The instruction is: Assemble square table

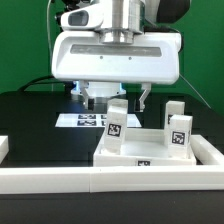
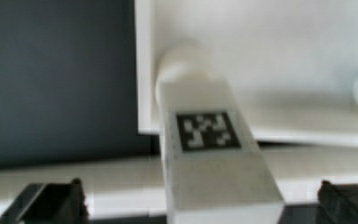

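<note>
The white slab [image 1: 150, 152] and white legs [image 1: 117, 125] are showing black-and-white square tags; the desk [image 1: 40, 125] is looking black, the fingers [image 2: 51, 200] dark.

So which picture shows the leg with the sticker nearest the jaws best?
The wrist view: the leg fills the picture and its tag is large, though blurry. The exterior view shows that leg small but whole, standing upright on the square table.

A leg hid part of the flat white marker board [image 1: 90, 120]; the white plastic square slab [image 2: 282, 80] was blurred, cut by wrist view's edges.
</note>
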`<state>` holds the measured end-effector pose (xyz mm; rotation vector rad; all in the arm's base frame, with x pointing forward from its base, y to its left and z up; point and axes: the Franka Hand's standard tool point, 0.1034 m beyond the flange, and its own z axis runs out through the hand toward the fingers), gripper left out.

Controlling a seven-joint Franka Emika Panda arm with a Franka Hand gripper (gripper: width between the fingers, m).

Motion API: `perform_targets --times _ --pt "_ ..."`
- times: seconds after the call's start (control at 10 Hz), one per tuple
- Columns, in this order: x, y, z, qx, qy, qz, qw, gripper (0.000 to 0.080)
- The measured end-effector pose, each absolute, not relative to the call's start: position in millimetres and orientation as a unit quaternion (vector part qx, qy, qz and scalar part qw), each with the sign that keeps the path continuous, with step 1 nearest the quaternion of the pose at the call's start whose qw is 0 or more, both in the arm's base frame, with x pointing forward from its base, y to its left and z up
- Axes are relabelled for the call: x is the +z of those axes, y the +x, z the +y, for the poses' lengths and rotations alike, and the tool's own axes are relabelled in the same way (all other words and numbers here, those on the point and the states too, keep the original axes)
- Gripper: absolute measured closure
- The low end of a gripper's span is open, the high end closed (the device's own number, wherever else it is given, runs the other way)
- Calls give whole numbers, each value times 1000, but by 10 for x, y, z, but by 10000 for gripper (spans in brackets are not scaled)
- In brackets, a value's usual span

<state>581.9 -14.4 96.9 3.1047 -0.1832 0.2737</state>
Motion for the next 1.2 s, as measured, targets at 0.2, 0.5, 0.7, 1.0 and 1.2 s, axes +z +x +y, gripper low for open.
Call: perform_targets --times 0.2,0.5,0.7,1.0,1.2 --pt "945 5810 -140 31 998 -61 2 150" --pt "926 5889 -137 -4 998 -61 0 150" --pt "923 5892 -148 -4 998 -60 0 150" --pt "922 5890 -150 -4 998 -57 1 299" --pt "922 5890 -151 -4 998 -57 1 469"
